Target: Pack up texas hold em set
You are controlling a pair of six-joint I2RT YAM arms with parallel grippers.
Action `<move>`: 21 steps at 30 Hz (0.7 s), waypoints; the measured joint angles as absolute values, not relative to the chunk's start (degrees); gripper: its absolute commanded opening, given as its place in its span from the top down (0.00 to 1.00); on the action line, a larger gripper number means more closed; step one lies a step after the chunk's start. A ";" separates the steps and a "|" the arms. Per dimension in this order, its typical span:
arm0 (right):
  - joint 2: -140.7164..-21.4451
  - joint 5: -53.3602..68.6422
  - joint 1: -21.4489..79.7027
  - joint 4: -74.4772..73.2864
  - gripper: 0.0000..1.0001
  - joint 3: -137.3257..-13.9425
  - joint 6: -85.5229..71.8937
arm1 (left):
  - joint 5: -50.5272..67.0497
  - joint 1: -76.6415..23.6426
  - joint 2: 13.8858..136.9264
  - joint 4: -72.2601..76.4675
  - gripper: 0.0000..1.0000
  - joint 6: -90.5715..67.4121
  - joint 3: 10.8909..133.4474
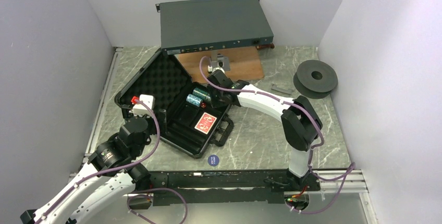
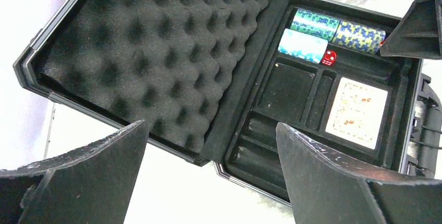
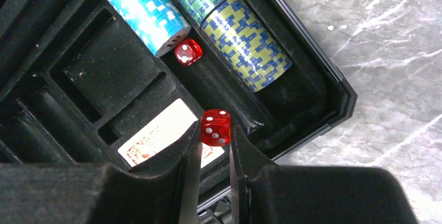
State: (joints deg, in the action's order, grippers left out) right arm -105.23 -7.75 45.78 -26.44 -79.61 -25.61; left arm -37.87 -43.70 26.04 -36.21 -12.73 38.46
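The black briefcase lies open on the table, its egg-crate foam lid folded back to the left. In its tray lie chip stacks in teal, green and yellow, a red die and the red-backed card deck. My right gripper is shut on a second red die, held above the tray near the deck. My left gripper is open and empty, over the near left edge of the case. The blue disc lies on the table in front of the case.
A large grey flat rack box stands at the back on a wooden board. A dark grey spool lies at the back right. White walls close in left, back and right.
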 measured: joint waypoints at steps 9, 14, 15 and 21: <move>-108.99 -7.07 45.78 -26.00 1.00 -82.37 -25.67 | -38.94 -43.70 26.04 -36.21 0.01 -12.71 38.46; -110.21 -7.09 45.78 -25.98 1.00 -82.56 -25.67 | -38.94 -43.70 26.04 -36.21 0.01 -12.71 38.39; -110.41 -7.07 45.78 -25.98 1.00 -82.56 -25.67 | -38.96 -43.70 26.02 -36.21 0.01 -12.71 38.30; -111.48 -6.79 45.78 -25.96 0.95 -82.94 -25.67 | -38.94 -43.70 26.04 -36.18 0.01 -12.69 38.00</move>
State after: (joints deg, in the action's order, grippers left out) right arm -111.48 -6.79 45.78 -25.96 -82.94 -25.67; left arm -38.94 -43.70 26.04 -36.18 -12.69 38.00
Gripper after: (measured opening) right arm 0.237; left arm 0.989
